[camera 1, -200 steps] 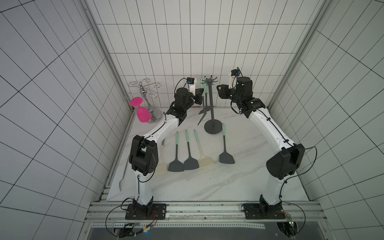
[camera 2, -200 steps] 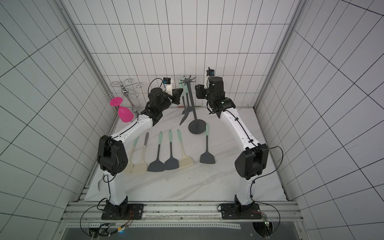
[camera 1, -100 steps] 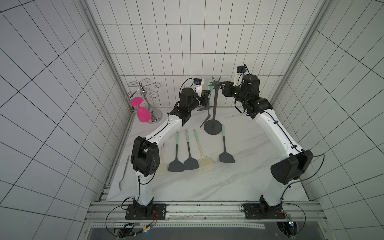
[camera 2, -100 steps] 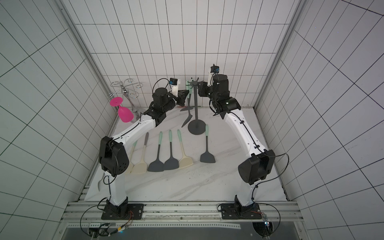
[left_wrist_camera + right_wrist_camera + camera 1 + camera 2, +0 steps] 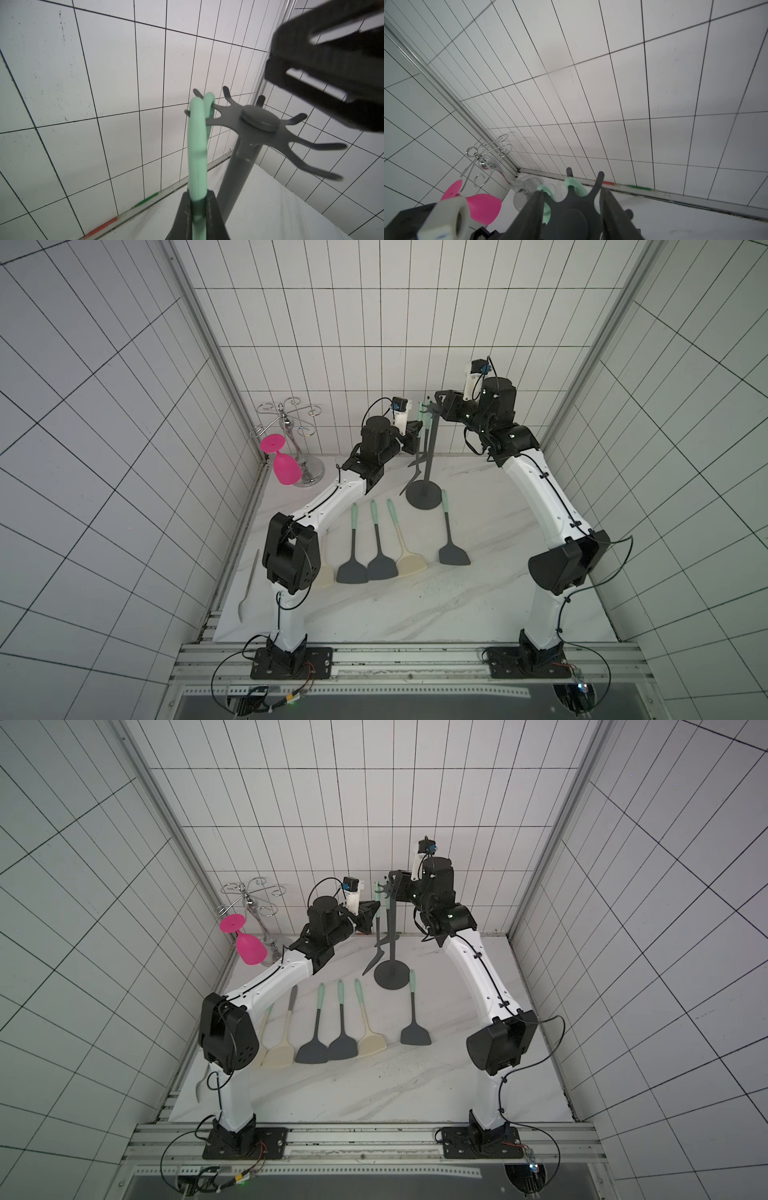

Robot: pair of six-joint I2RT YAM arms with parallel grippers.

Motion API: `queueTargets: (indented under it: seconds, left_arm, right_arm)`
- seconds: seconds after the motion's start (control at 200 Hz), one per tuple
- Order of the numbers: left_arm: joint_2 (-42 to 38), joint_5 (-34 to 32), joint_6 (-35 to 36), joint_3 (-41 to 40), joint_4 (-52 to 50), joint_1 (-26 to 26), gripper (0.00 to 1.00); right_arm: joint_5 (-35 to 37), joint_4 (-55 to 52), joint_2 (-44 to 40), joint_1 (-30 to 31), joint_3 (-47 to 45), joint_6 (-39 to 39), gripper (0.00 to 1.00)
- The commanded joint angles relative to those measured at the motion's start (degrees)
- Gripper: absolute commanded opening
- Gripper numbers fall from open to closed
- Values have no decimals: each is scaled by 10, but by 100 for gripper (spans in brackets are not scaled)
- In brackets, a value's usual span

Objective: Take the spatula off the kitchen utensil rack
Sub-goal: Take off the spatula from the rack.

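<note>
White tiled walls (image 5: pixel 332 323) behind: spatula (image 5: pixel 197 145) hangs on the kitchen utensil rack (image 5: pixel 257 119).
Your left hand (image 5: pixel 198 195) clamps its mint handle; your right hand (image 5: pixel 571 191), jaws apart, sits at the rack's crown.

White tiled walls (image 5: pixel 374 323) — marble tabletop (image 5: pixel 415 605).

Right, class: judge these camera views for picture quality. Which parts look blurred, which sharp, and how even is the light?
Left wrist view: the right end effector is smeared, the crown of the kitchen utensil rack fairly crisp. Right wrist view: that end effector's fingers are soft up close, the wall tiles sharp. Both top views: sharp throughout, evenly lit, only faint shadows on the table.
</note>
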Motion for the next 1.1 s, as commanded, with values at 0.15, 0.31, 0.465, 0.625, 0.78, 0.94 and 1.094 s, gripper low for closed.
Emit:
queueTargets:
  seconds: [0.15, 0.31, 0.465, 0.625, 0.78, 0.94, 1.094]
  left_arm:
    - [-34, -9, 40, -1, 53, 0, 0]
    - [-34, -2, 115, -4, 43, 2, 0]
    - [-39, 5, 179, -27, 53, 15, 0]
    - [-38, 31, 165, -24, 65, 38, 0]
    - [-41, 59, 170, -23, 92, 44, 0]
    - [-43, 50, 164, -26, 116, 45, 0]
    - [-43, 23, 174, -33, 119, 45, 0]
  right_arm:
    - [8, -46, -4, 4, -45, -14, 46]
    - [12, -67, 0, 2, -57, -28, 46]
    - [5, -89, 15, -1, -41, -35, 46]
    - [-6, -104, 31, -1, -31, -36, 46]
    - [-10, -117, 44, -1, -21, -37, 46]
    - [-10, -126, 52, -2, -16, -39, 46]
    - [-6, -137, 52, -2, -19, -43, 46]
